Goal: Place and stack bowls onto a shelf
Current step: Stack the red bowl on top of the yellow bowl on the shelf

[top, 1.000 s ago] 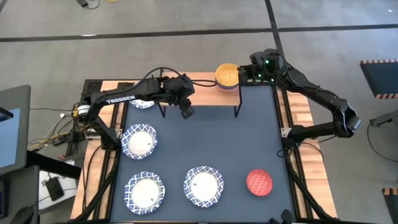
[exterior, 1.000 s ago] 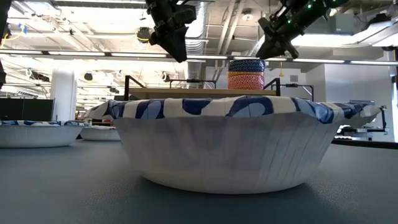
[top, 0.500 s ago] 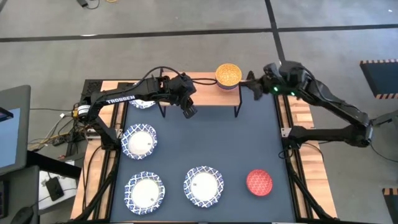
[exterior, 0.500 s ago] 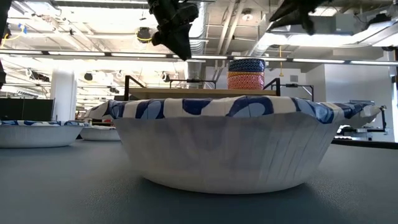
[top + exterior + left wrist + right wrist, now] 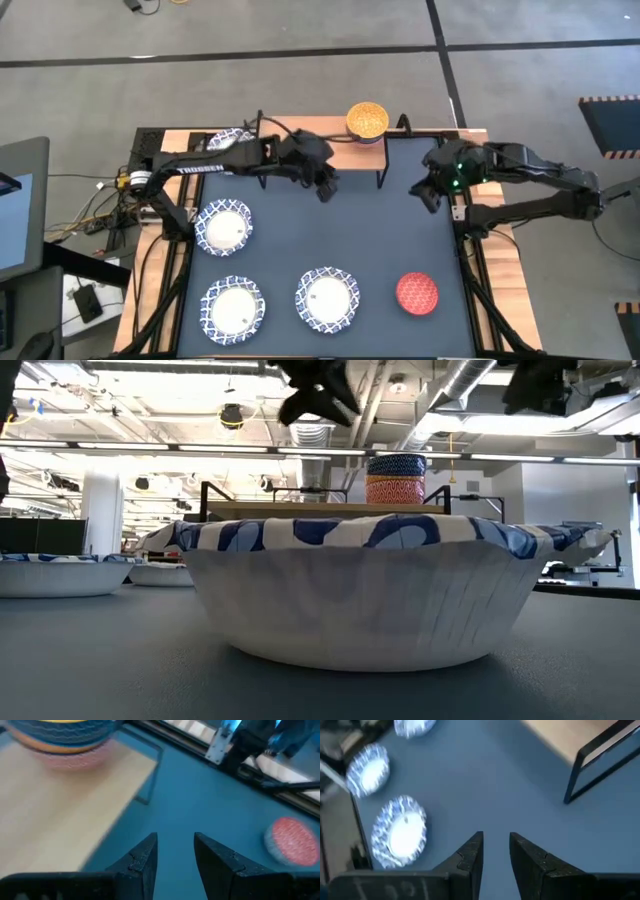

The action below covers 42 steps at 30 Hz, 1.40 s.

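On the dark-blue surface (image 5: 380, 240), both grippers, left (image 5: 326, 190) and right (image 5: 428, 192), hover empty, fingers slightly spread, near the shelf (image 5: 345, 157).

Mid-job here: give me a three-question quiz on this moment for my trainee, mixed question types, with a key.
1. True or false: the red bowl sits on the shelf.
2. How many white blue-rimmed bowls lie on the table in front of the shelf, seen from above?
3. Which holds a bowl now? A: left gripper. B: right gripper. C: neither.

Key:
1. False; it is on the table, right front.
2. Three; a fourth lies behind the left arm.
3. C; the fingers of both are apart with nothing between them.
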Motion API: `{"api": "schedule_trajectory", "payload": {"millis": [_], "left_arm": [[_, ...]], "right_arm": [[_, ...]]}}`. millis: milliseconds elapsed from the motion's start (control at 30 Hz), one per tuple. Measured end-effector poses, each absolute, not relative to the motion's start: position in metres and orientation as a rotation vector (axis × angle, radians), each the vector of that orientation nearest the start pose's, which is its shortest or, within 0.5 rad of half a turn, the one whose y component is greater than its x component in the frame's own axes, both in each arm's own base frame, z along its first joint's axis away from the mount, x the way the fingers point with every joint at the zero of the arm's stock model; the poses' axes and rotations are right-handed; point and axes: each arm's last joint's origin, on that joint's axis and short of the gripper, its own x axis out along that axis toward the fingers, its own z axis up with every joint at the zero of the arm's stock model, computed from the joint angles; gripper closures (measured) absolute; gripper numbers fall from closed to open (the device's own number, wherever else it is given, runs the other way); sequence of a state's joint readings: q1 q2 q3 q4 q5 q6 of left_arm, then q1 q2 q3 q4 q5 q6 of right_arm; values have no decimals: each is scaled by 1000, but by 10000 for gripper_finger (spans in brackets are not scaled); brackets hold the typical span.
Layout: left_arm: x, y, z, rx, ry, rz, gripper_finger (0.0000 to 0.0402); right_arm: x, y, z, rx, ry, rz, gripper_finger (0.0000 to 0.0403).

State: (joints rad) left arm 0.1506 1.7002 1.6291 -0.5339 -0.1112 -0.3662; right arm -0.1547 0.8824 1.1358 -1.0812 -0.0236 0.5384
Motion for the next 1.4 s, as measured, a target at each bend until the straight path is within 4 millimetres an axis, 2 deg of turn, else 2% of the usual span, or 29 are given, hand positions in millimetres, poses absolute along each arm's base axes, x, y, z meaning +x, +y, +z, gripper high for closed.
{"api": "schedule_trajectory", "payload": {"millis": [67, 133, 267, 367, 533, 667, 933, 1067, 1267, 1400], "left_arm": [[381, 48, 346, -402, 584, 359, 289], [390, 35, 345, -440, 530, 356, 289], [393, 7, 345, -448, 510, 365, 289], [392, -8, 343, -448, 523, 363, 289], [387, -22, 349, -437, 498, 379, 289], [385, -31, 352, -425, 476, 379, 289], [394, -53, 352, -413, 452, 212, 289], [391, -71, 349, -392, 486, 172, 289], [381, -93, 343, -331, 552, 186, 289], [378, -97, 341, -309, 567, 216, 289]], "right_arm": [[139, -15, 352, 536, 823, -327, 268], [142, -11, 350, 501, 861, -303, 255], [150, -1, 343, 446, 943, -252, 227], [157, 5, 334, 439, 985, -298, 212], [158, 19, 297, 516, 1071, -347, 207], [149, 33, 275, 582, 1123, -371, 211], [136, 56, 237, 625, 1257, -443, 211], [135, 73, 224, 646, 1349, -435, 211], [148, 112, 214, 665, 1340, -269, 211], [150, 127, 194, 603, 1422, -357, 211]]}}
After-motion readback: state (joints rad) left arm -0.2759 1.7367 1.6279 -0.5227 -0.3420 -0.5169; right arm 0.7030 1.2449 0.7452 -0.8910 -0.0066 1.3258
